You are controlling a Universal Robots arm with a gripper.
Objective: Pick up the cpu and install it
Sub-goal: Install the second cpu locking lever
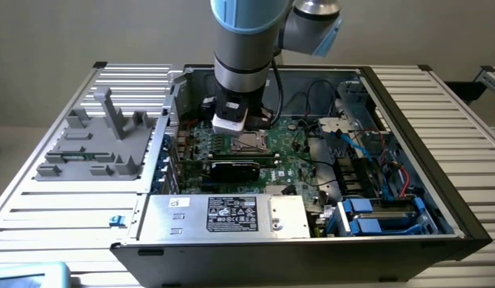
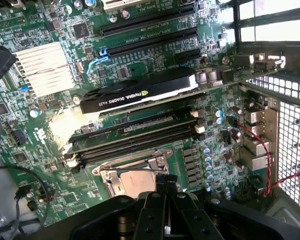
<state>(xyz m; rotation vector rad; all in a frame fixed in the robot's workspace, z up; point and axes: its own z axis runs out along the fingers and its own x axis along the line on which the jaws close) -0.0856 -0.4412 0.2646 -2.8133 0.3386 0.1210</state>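
Cpu point(image 2: 131, 183), a small flat square chip with a pale silver-grey metal top, lies flat inside the metal-framed socket point(image 2: 121, 172) on the green motherboard point(image 2: 140, 61). In the exterior view the cpu point(image 1: 251, 141) sits in the middle of the frame, slightly above centre, within the open computer case point(image 1: 423, 153). Glare on the chip's top hides any finer detail.

The black gripper point(image 2: 165, 180) hangs directly over the socket's edge, its two fingers point(image 2: 155, 200) drawn narrow so that the tips meet; whether they touch the chip cannot be told. In the exterior view the gripper point(image 1: 233, 128) at the end of the grey and light-blue arm point(image 1: 243, 48) comes down just to the exterior view's left of the socket.

Just beyond the socket run the long black memory slots point(image 2: 135, 136), and past them stands the black rectangular graphics card point(image 2: 140, 94) with white lettering, seated upright in the board. In the exterior view the graphics card point(image 1: 235, 168) is just below the socket. A silver finned heatsink point(image 2: 42, 67) sits farther off on the board, and red-and-black twisted wires point(image 2: 262, 155) run along the perforated case wall.

At the lower middle of the exterior view lies a silver power supply box point(image 1: 223, 215) with a dark label; blue drive carriers point(image 1: 367, 217) are at the lower right. A grey plastic fixture point(image 1: 91, 144) rests on the slatted metal table point(image 1: 459, 114) at the exterior view's left.
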